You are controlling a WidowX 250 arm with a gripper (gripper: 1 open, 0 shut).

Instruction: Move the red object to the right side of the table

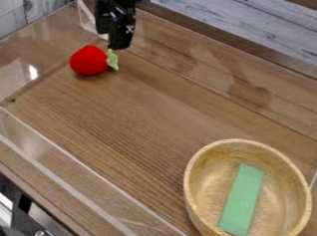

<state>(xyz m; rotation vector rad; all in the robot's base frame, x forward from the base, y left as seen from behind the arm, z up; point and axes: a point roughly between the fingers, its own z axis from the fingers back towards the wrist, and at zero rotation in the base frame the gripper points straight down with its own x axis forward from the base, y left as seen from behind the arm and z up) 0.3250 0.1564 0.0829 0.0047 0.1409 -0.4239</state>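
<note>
Hovering gripper [110,36] above red object [89,61]

You are looking at a brown wood-grain worktop [162,110] closed in by low clear acrylic walls [65,175], whose edges catch the light along the near and left sides. On its far left part lies the red object [89,61], a small round strawberry-like toy with its green leafy cap turned to the right; it rests directly on the wood, near the left wall. Well apart from it, in the near right corner, you have a round tan bowl [203,167] standing upright on the worktop, with a flat green strip [242,199] lying inside it.
</note>
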